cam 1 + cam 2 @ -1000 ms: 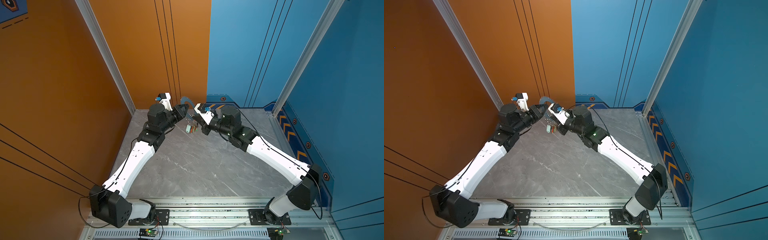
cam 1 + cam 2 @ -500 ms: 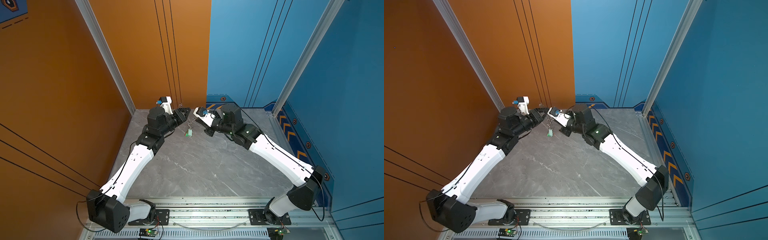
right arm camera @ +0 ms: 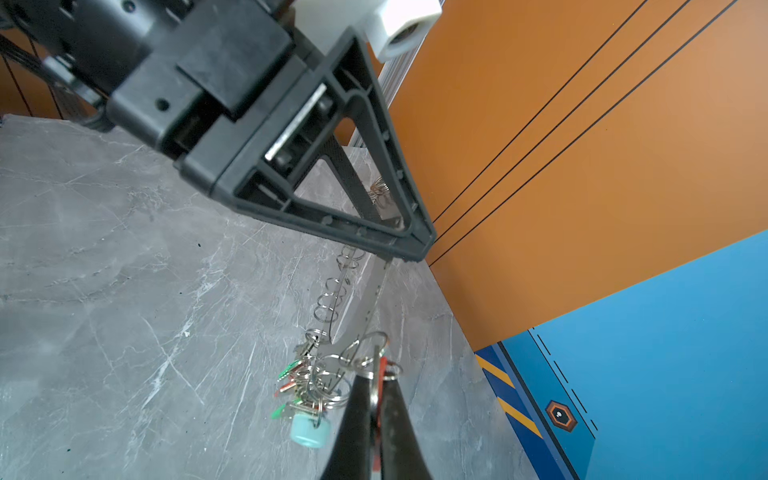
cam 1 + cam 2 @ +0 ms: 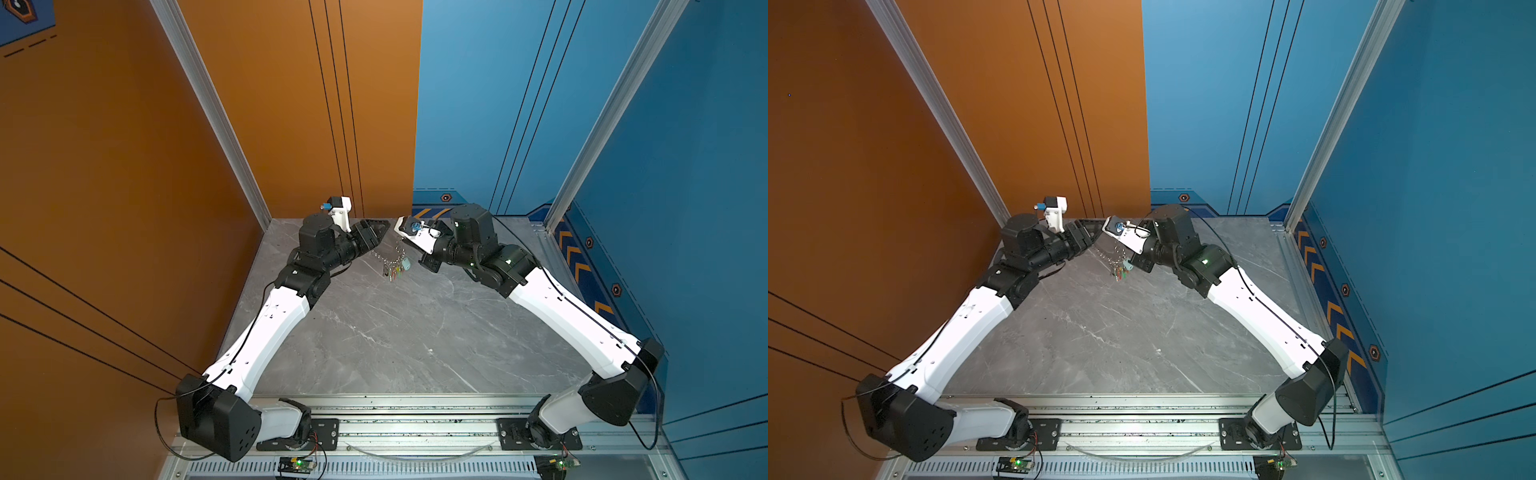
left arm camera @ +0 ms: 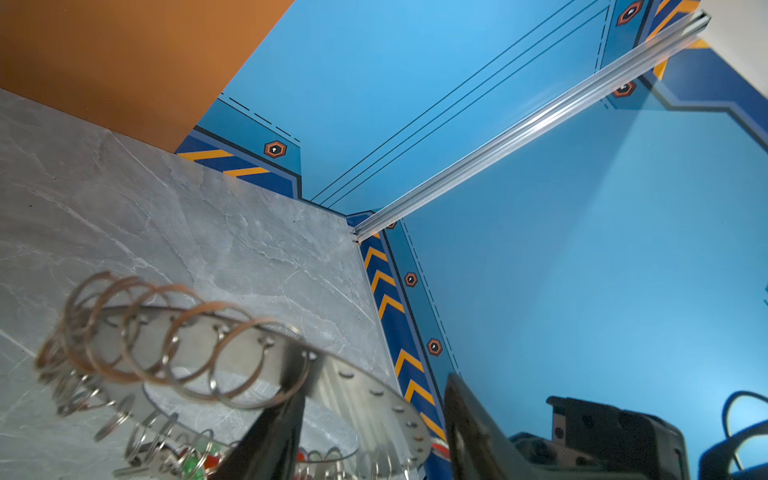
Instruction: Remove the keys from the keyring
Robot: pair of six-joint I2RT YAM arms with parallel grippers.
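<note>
While the left claw (image 4: pixel 383 228) stands parted around the rim of the keyring (image 5: pixel 353 395), up over the table's (image 4: pixel 395 332) far middle, the right claw (image 3: pixel 376 384) is pinched tight on a red key (image 3: pixel 383 362). Best bet now looks like a slow, straight pull to the right, no twisting.

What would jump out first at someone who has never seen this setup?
Two white-and-black arms meet at the far end of the table, before an orange wall and a blue wall. Between them hangs the keyring, a metal disc fringed with wire rings, pinched by the right gripper. The keys, with bright tags, dangle from it.
</note>
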